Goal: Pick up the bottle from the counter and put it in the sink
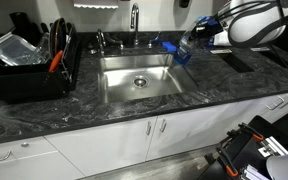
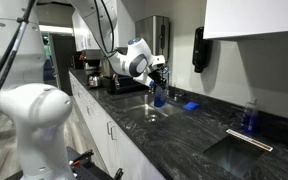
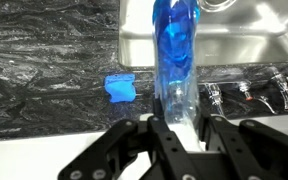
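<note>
Blue bottle (image 3: pixel 176 50) is clamped btw the gripper (image 3: pixel 181 128) fingers, which are closed narrow on its body. It's held tilted above the sink (image 1: pixel 119 90) edge, w/ a blue sponge (image 3: pixel 119 88) seen nearby on the counter (image 3: pixel 44 60).

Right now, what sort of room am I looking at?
Most likely a kitchen or kitchenette: a steel sink with a faucet is set into a dark stone-look counter, white cabinets sit below, and a dish rack stands beside it.
</note>
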